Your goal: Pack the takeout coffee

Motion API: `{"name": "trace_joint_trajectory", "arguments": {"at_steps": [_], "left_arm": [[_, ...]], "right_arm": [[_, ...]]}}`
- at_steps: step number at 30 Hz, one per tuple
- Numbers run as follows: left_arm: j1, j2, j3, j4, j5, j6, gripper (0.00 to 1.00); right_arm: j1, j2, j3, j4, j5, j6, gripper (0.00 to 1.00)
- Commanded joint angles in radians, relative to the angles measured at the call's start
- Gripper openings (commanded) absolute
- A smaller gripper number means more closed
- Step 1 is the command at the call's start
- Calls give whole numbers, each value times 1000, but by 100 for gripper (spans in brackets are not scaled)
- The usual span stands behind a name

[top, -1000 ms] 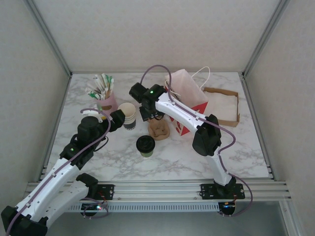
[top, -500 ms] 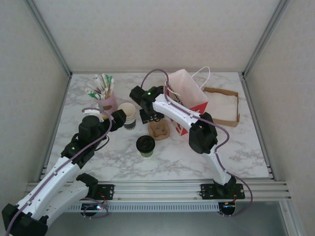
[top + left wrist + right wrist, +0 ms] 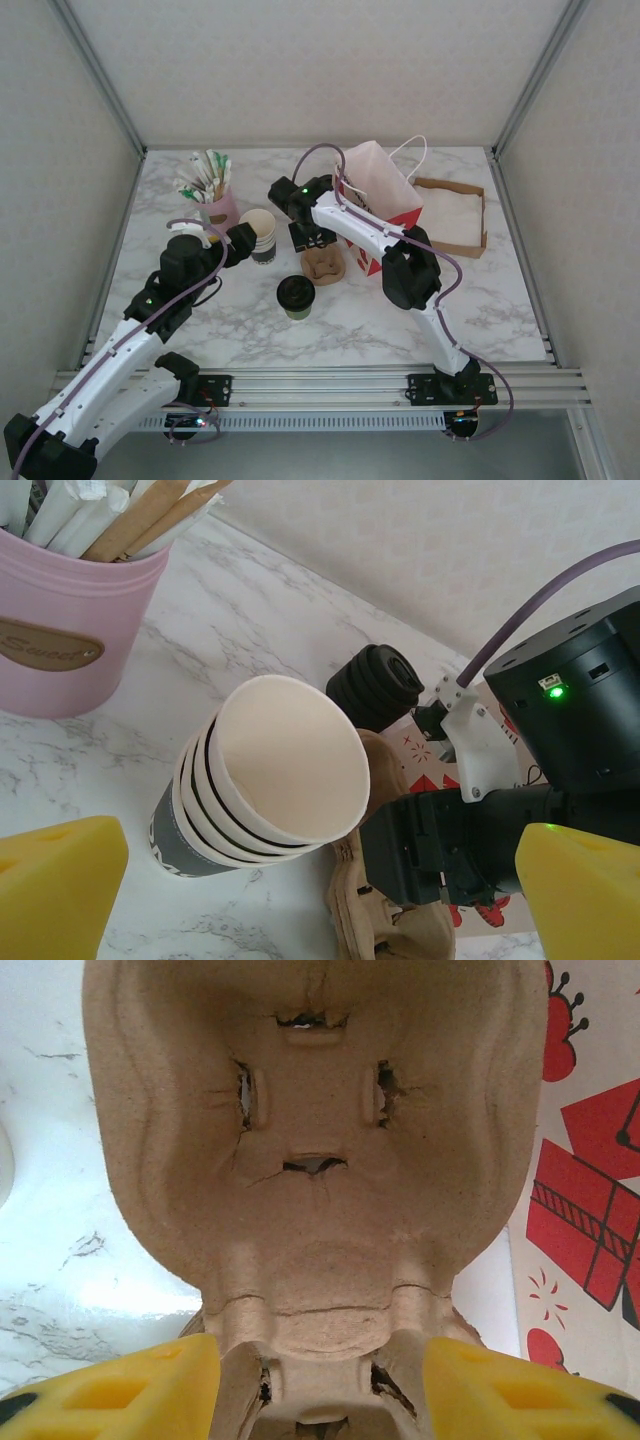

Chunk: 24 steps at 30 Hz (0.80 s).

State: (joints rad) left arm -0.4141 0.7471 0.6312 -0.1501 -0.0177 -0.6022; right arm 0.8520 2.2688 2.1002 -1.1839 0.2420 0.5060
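Left gripper (image 3: 320, 885) spread beside stacked cups (image 3: 280, 770); right gripper (image 3: 315, 1380) straddles the carrier (image 3: 310, 1160), grip unclear.

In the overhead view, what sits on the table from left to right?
Pink tub of stirrers → stack of cream paper cups → small paper cup capped with a black plastic lid → brown pulp cup carrier → pink-and-red paper bag → brown cardboard tray.

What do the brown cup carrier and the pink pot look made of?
Cup carrier: likely moulded paper pulp, matte and fibrous, with ragged tears at its slots. Pink pot: smooth, slightly glossy, ridged below the rim; painted metal or ceramic, cannot tell which.
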Motion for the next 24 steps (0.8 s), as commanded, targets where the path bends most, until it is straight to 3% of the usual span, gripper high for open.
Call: {"name": "trace_joint_trajectory", "arguments": {"at_steps": [1, 24], "left_arm": [[10, 1, 4, 7, 13, 11, 100], [9, 3, 5, 4, 16, 9, 99]], "right_arm": [[-9, 26, -15, 6, 18, 19, 54], [-15, 44, -41, 39, -22, 12, 47]]}}
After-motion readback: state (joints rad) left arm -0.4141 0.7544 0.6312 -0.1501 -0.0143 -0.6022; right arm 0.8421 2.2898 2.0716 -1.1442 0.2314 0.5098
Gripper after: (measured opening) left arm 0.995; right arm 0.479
